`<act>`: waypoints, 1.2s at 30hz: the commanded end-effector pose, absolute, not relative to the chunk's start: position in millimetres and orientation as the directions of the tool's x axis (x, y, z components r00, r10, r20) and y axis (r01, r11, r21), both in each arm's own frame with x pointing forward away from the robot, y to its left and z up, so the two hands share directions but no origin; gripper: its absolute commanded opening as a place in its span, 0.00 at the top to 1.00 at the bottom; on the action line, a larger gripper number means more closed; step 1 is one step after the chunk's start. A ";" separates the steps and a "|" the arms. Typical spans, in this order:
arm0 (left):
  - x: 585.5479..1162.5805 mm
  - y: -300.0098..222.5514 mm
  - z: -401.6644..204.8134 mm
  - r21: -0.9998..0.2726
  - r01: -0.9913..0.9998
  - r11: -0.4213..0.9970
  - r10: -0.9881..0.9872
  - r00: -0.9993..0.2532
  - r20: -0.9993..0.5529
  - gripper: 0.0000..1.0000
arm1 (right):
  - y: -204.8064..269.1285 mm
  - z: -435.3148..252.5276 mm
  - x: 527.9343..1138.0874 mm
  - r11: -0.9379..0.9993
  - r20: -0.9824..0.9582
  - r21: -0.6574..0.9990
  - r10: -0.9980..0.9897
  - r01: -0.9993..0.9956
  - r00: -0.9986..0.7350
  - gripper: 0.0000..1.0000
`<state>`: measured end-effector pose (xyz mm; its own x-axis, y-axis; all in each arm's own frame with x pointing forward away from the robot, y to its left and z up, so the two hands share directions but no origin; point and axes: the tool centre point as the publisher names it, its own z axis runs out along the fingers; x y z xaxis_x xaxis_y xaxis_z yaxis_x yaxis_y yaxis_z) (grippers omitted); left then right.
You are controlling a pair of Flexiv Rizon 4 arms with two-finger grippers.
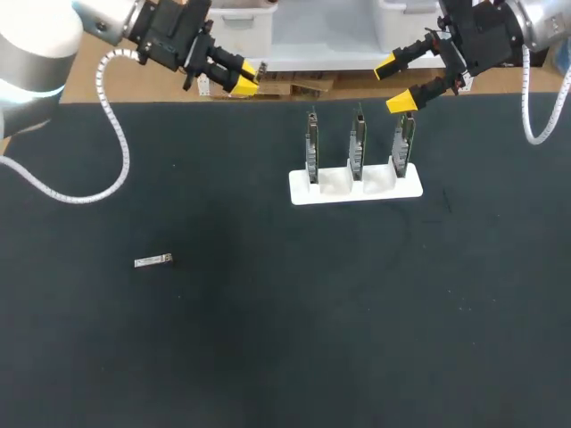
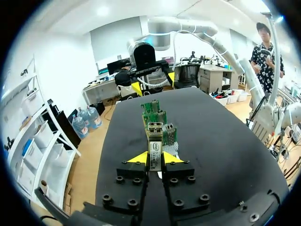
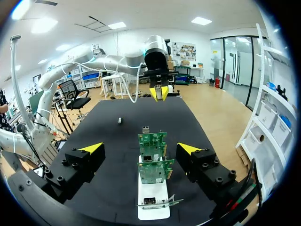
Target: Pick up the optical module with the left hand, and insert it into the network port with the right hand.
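Observation:
My left gripper hangs over the table's far edge at the left, shut on a silver optical module that sticks out ahead of its yellow fingertips. Another small silver module lies flat on the black table, left of the middle. A white holder carries three upright green network cards at the back right. My right gripper stands wide open just behind and above the rightmost card, with nothing between its fingers. In the right wrist view the cards line up ahead of that gripper.
A white coiled cable droops from my left arm over the table's left side. Another hangs from my right arm near the right edge. The black table stretches wide in front of the holder.

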<state>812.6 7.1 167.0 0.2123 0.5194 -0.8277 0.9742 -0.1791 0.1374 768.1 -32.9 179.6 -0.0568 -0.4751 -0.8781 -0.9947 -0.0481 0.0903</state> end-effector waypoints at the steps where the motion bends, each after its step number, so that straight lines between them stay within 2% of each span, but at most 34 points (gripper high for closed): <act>1: 825.6 1.5 168.6 0.080 0.964 -0.252 0.494 0.199 -0.846 1.00 | -33.1 179.9 766.2 -0.044 -0.878 0.087 -0.476 -0.995 -0.056 0.00; 7: 824.9 1.7 172.2 0.063 0.970 -0.235 0.576 0.191 -0.795 1.00 | -33.1 179.9 766.2 -0.044 -0.878 0.087 -0.476 -0.995 -0.056 0.00; 26: 824.9 1.7 172.2 0.063 0.970 -0.235 0.576 0.191 -0.795 1.00 | -33.1 179.9 766.2 -0.044 -0.878 0.087 -0.476 -0.995 -0.056 0.00; 36: 790.2 -28.3 161.0 0.048 0.983 -0.179 0.529 0.137 -0.837 1.00 | -33.1 179.9 766.2 -0.044 -0.878 0.087 -0.476 -0.995 -0.056 0.00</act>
